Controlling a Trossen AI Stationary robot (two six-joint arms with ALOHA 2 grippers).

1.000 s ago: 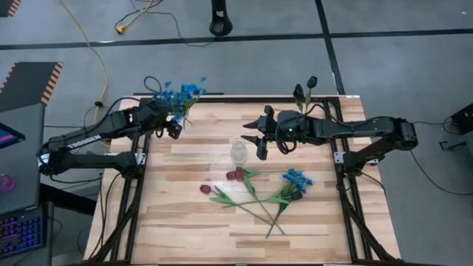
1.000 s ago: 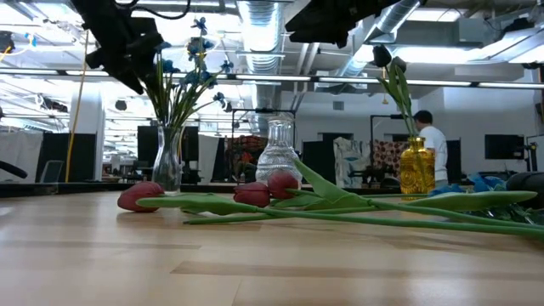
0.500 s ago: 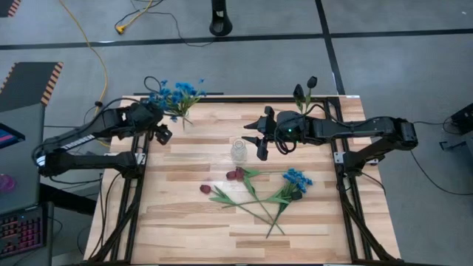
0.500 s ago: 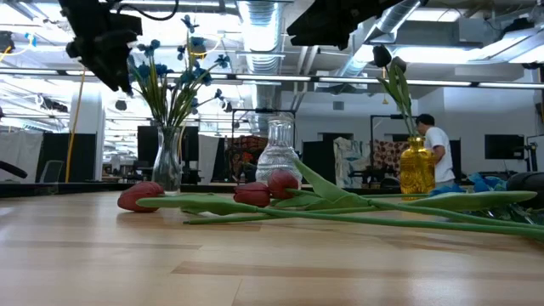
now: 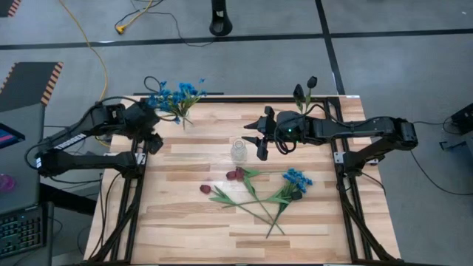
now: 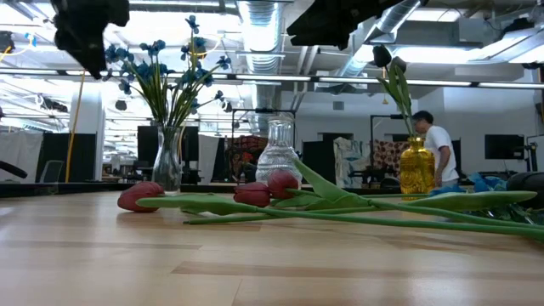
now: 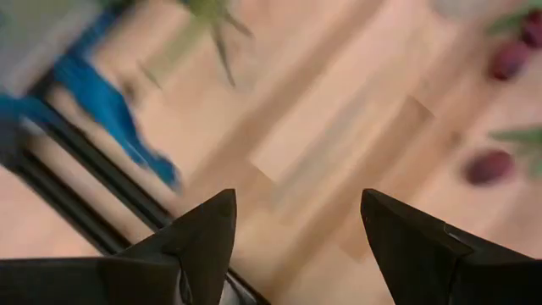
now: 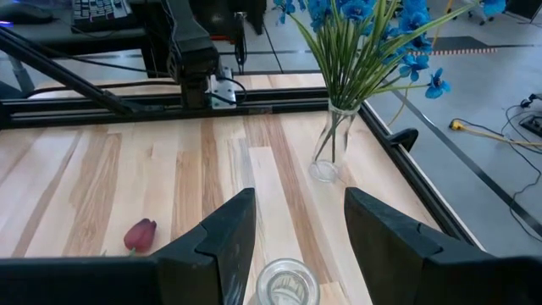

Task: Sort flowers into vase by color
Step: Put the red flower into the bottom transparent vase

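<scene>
My left gripper [image 5: 153,142] raised at bench [image 5: 192,222] left edge, fingers apart, empty, right gripper [image 5: 255,138] over clear empty vase [image 5: 239,151], fingers apart, blue flowers [image 5: 177,94] in corner vase [image 8: 329,152], dark buds [image 5: 304,90] in amber vase [image 6: 416,168], red tulips [image 5: 235,175] & blue sprig [image 5: 298,179] loose mid-bench.

Even, bright overhead light is given by glaring ceiling fixtures [image 6: 262,21]. Shadows are kept faint. The pale wooden tabletop [image 7: 339,127] is smeared by motion blur.
</scene>
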